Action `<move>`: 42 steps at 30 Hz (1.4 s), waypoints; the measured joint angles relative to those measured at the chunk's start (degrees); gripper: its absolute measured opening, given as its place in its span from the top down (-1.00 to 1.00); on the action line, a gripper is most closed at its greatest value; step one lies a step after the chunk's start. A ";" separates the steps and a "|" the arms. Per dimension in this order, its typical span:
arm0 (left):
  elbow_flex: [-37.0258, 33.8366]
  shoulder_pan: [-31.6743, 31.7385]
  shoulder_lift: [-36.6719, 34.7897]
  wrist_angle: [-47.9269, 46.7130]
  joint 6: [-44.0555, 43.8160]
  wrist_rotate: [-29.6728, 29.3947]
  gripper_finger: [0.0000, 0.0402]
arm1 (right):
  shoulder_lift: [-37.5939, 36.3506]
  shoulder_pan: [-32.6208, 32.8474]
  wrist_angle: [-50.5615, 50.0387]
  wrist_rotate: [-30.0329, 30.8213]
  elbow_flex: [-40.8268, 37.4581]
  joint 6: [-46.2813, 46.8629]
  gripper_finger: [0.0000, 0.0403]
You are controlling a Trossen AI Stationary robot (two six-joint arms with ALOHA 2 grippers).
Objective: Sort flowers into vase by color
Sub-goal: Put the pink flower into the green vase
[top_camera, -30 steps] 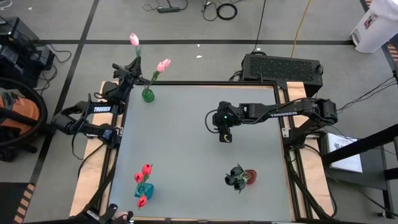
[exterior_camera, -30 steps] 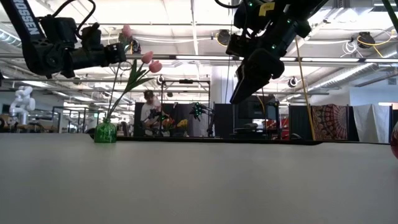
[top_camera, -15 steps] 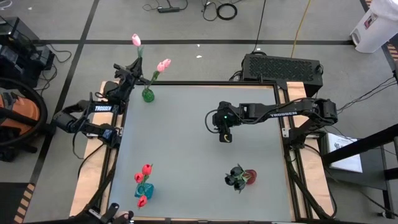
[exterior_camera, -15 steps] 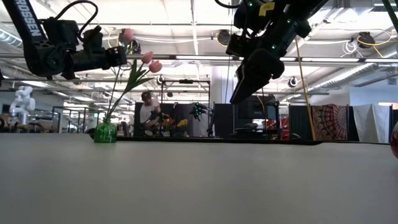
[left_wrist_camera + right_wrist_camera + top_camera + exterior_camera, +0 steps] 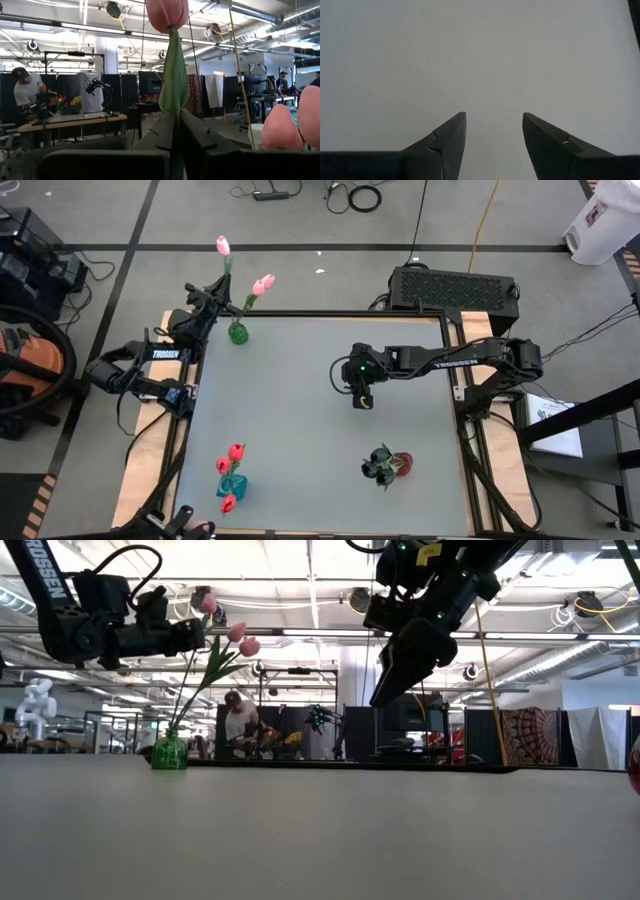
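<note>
My left gripper [image 5: 212, 292] hovers at the table's far left corner, just left of the green vase [image 5: 238, 333], and is shut on a pink tulip [image 5: 222, 246]. The green vase stands on the table with two pink tulips [image 5: 262, 283] stuck into it by their stems; they lean to the right. In the low view the held tulip [image 5: 208, 603] stands higher than these two heads [image 5: 241, 638]. My right gripper [image 5: 362, 401] hangs open over the table's middle, touching nothing. My left gripper pinches the pink tulip between its two fingers by the green stem and leaf [image 5: 174, 95] below the head [image 5: 167, 12]. The fingers [image 5: 159, 135] come level from the table's left and near side. The tulip is lifted clear, head uppermost; its lower end is hidden by the fingers.
A blue vase [image 5: 232, 484] with red tulips stands near the near left corner. A red vase [image 5: 403, 463] with black tulips [image 5: 379, 466] stands near the near right. Bare grey table [image 5: 300, 410] lies between them. A person [image 5: 238, 720] works in the room beyond the far edge.
My left gripper has carried the pink tulip a little to the right, toward the green vase, and the head has sunk slightly in the low view. My right arm has kept still.
</note>
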 joint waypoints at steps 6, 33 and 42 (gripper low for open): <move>0.00 0.00 0.00 -0.02 -0.29 -0.02 0.88 | 0.00 0.01 0.00 0.00 0.00 0.01 0.07; -0.28 -0.04 -1.18 -10.51 3.23 0.53 0.16 | 0.00 -0.01 0.00 0.00 0.00 0.02 0.07; -0.33 -0.07 -10.10 -21.68 4.70 0.37 0.15 | 0.00 0.00 0.02 0.00 0.00 0.02 0.07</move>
